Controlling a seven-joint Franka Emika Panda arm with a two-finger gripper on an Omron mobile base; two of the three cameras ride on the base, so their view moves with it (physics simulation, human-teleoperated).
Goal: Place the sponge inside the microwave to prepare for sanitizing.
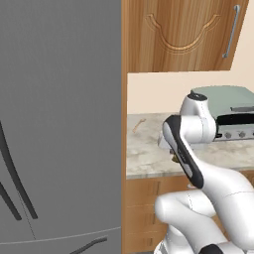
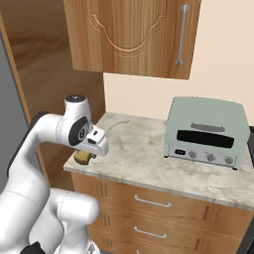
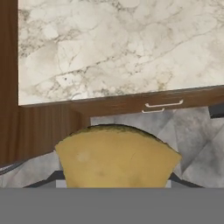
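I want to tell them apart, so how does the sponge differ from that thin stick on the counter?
The sponge is blocky and yellow-olive; the stick is thin and pale beige. The sponge is held in the hand at the counter's front edge; the stick lies flat near the back wall. Both are small.

No text, label, brand, number or sign can be read anywhere; the toaster oven [image 2: 206, 133] at the right of the right base view has only blank knobs.
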